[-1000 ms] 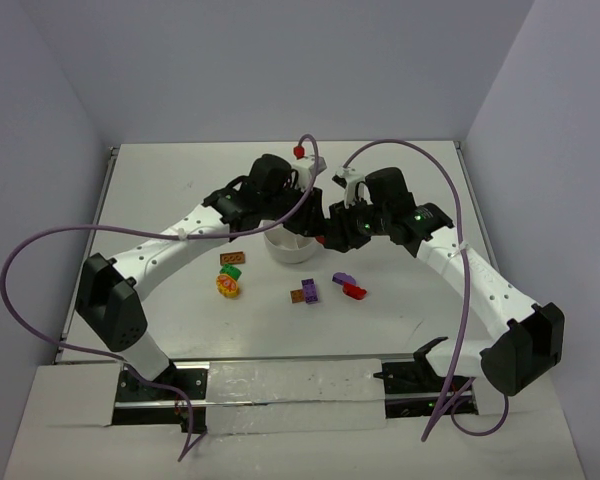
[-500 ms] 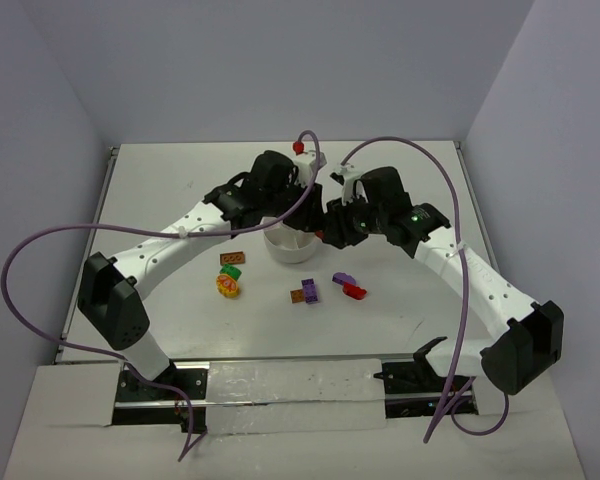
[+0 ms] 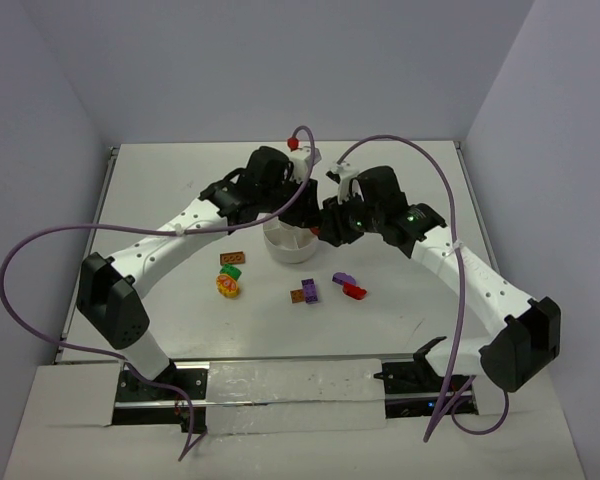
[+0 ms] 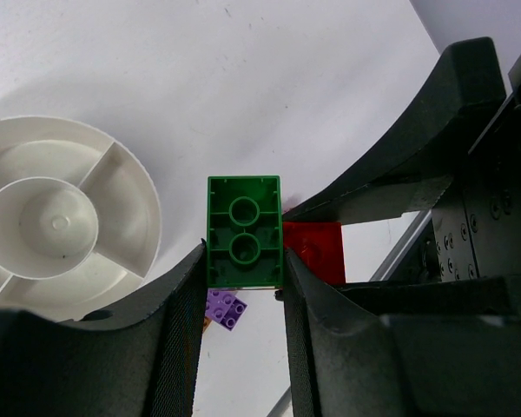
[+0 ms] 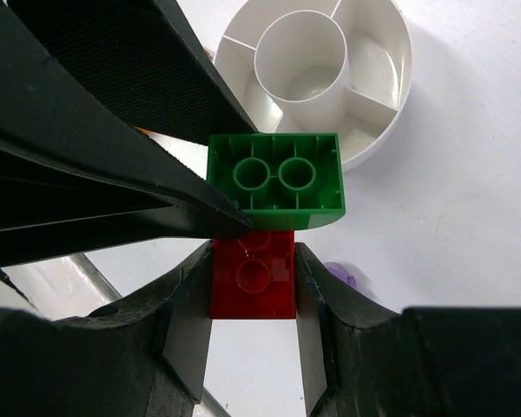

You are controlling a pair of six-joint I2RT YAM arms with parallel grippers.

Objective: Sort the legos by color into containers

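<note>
My left gripper (image 4: 243,258) is shut on a green brick (image 4: 243,231). My right gripper (image 5: 253,265) is shut on a red brick (image 5: 253,280). The two bricks touch and overlap, held in the air to the right of the white dish (image 4: 148,208). The green brick (image 5: 276,181) sits above the red one in the right wrist view, with the dish (image 5: 391,87) behind it. In the top view both grippers, left (image 3: 305,215) and right (image 3: 325,228), meet above the dish (image 3: 285,252). The dish's compartments that show hold no bricks.
Loose on the table in front of the dish lie a brown-orange brick (image 3: 232,259), a green brick (image 3: 231,271), a round yellow-and-red piece (image 3: 227,286), a purple brick (image 3: 309,290) beside a small brown one (image 3: 297,296), and a purple (image 3: 343,279) and red brick (image 3: 354,291).
Both grippers have shifted slightly toward the far side, still shut on the two touching bricks. The loose bricks have not moved.
</note>
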